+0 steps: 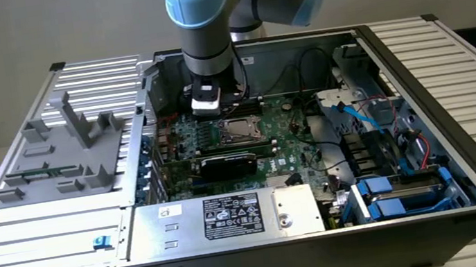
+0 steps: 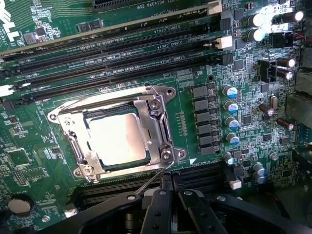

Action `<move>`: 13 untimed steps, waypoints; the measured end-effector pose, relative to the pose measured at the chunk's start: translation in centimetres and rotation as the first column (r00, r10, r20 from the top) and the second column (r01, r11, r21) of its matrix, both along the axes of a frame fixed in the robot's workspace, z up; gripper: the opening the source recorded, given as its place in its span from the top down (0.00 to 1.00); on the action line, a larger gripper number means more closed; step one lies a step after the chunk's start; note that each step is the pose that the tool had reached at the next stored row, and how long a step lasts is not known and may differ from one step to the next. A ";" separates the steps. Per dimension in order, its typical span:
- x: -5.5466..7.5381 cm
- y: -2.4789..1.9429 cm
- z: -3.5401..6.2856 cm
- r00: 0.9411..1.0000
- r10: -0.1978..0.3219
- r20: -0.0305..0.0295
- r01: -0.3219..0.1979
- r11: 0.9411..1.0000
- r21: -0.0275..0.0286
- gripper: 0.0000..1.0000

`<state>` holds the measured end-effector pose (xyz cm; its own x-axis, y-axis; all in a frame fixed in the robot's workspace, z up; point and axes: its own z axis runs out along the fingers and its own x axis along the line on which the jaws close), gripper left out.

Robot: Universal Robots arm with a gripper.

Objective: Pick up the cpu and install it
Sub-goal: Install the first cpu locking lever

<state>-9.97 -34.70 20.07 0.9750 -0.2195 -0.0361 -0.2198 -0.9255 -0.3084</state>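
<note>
– Down at the fingers (image 2: 160, 208): clenched tight together, nothing pinched between them. They hang over the board (image 2: 29, 141), right by one corner of the socket (image 2: 157, 105).

– ok so where's the cpu?

– cpu (image 2: 118, 138) is lying flat in the socket, shiny top up, with the metal frame round it on all sides. The fingers aren't touching it. A thin wire lever (image 2: 152, 181) slants out from that socket corner toward the fingertips, but I can't tell if it actually touches them.

– and further out?

– Long black memory slots (image 2: 122, 53) run along one side of the socket, and there's a row of little capacitors (image 2: 230, 114) on another. From the exterior view the arm (image 1: 204, 26) comes straight down into the opened case (image 1: 284, 260), which sits on a slatted tabletop (image 1: 37, 232). The grey fixture (image 1: 64, 154) with upright posts stands on the tabletop at the exterior view's left, just outside the case. The labelled power supply (image 1: 230, 215) sits along the case's near edge.
</note>
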 end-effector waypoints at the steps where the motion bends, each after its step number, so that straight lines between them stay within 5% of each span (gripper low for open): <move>1: 0.0 0.00 -0.02 1.000 0.000 0.000 0.000 1.000 0.000 0.88; 13: 0.2 0.02 -0.19 1.000 -0.003 0.000 0.003 1.000 0.000 0.88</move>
<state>-9.76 -34.69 19.88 0.9742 -0.2227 -0.0358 -0.2227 -0.9248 -0.3086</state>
